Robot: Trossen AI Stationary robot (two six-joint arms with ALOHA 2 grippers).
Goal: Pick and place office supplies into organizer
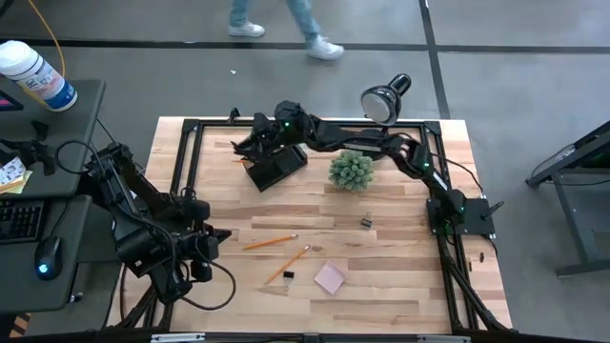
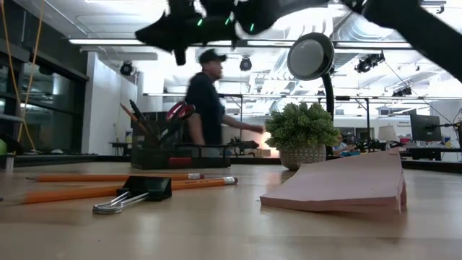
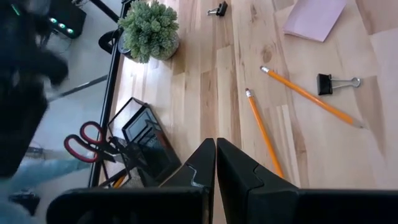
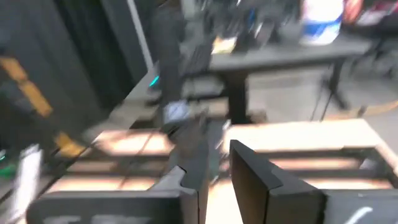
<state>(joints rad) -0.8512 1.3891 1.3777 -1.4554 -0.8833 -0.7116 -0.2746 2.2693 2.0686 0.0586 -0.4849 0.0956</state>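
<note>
Two orange pencils (image 1: pixel 270 242) lie loose on the wood near a pink sticky-note pad (image 1: pixel 330 277), well apart from the dark organizer (image 1: pixel 276 166) holding red-handled scissors (image 3: pixel 87 139). Right gripper (image 1: pixel 250 145) hovers above the organizer, fingers slightly parted, empty. Left gripper (image 3: pixel 215 163) rests pressed together.

Bright overhead light; blurred right-wrist view.
</note>
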